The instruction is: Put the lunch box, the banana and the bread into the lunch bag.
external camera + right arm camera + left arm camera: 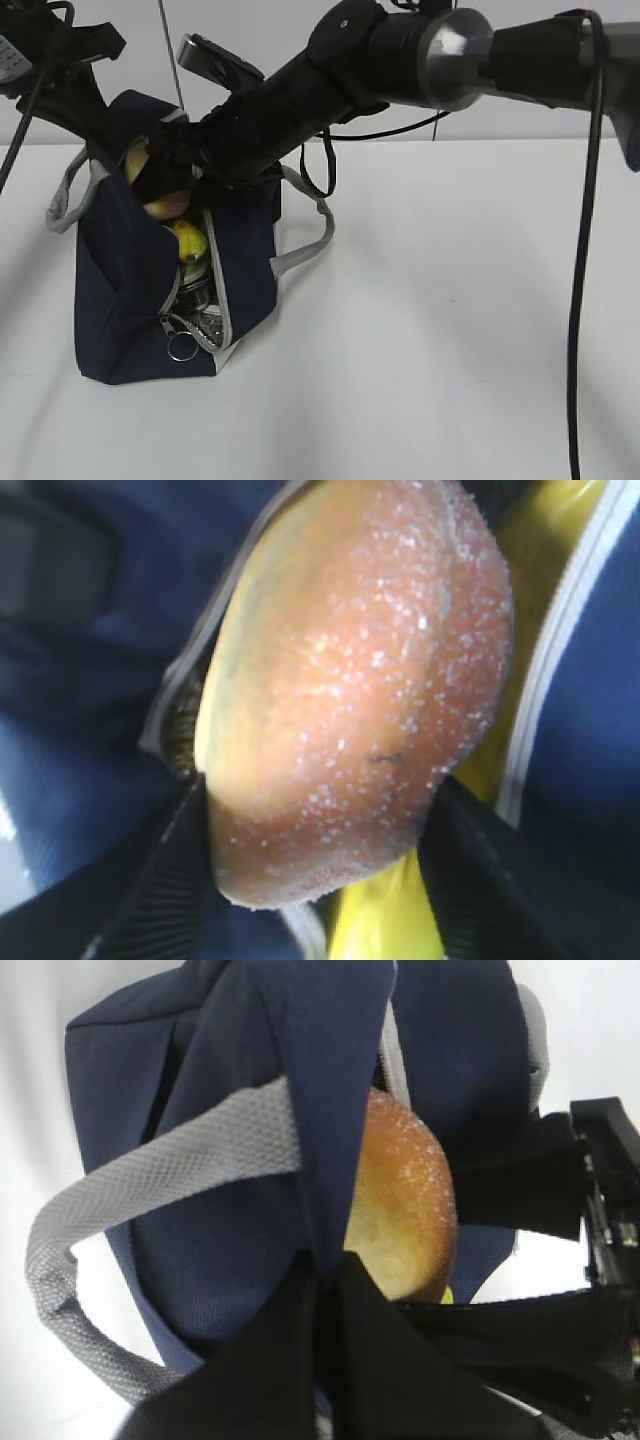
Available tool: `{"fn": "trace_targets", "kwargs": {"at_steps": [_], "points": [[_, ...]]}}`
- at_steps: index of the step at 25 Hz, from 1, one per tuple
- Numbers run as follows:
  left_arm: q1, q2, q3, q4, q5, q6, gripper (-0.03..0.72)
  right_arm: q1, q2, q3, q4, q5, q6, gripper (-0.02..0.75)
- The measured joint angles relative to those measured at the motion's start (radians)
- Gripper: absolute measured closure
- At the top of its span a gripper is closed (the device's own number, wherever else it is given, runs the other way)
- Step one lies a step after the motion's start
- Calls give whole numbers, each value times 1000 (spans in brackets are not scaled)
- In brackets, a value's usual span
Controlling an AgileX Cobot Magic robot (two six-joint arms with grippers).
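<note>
The navy lunch bag (125, 290) stands at the left with its zipper open. My right gripper (172, 190) reaches across into the bag's mouth and is open around the golden speckled bread (350, 680), which sits in the opening (400, 1200). The yellow banana (190, 243) lies inside below the bread and shows beside it in the right wrist view (490, 750). Part of the clear lunch box (195, 292) shows under the banana. My left gripper (325, 1265) is shut on the bag's upper fabric edge and holds it up (100, 135).
The bag's grey strap handles (305, 250) hang at both sides, one looping across the left wrist view (170, 1160). The zipper ring pull (181, 347) hangs at the bag's lower front. The white table (450, 330) stretches to the right.
</note>
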Motion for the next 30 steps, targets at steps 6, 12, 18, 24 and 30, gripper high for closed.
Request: {"fn": "trace_targets", "kwargs": {"at_steps": [6,12,18,24,30], "points": [[0,0,0,-3,1,0,687,0,22,-15,16,17,2,84],[0,0,0,-7,1,0,687,-15,22,-60,-24,74,2,71],[0,0,0,-9,1,0,687,-24,22,-140,-144,148,72,71],[0,0,0,-14,0,0,687,-40,22,-246,-433,312,271,72],[0,0,0,-16,0,0,687,-44,21,-284,-568,372,359,92]]}}
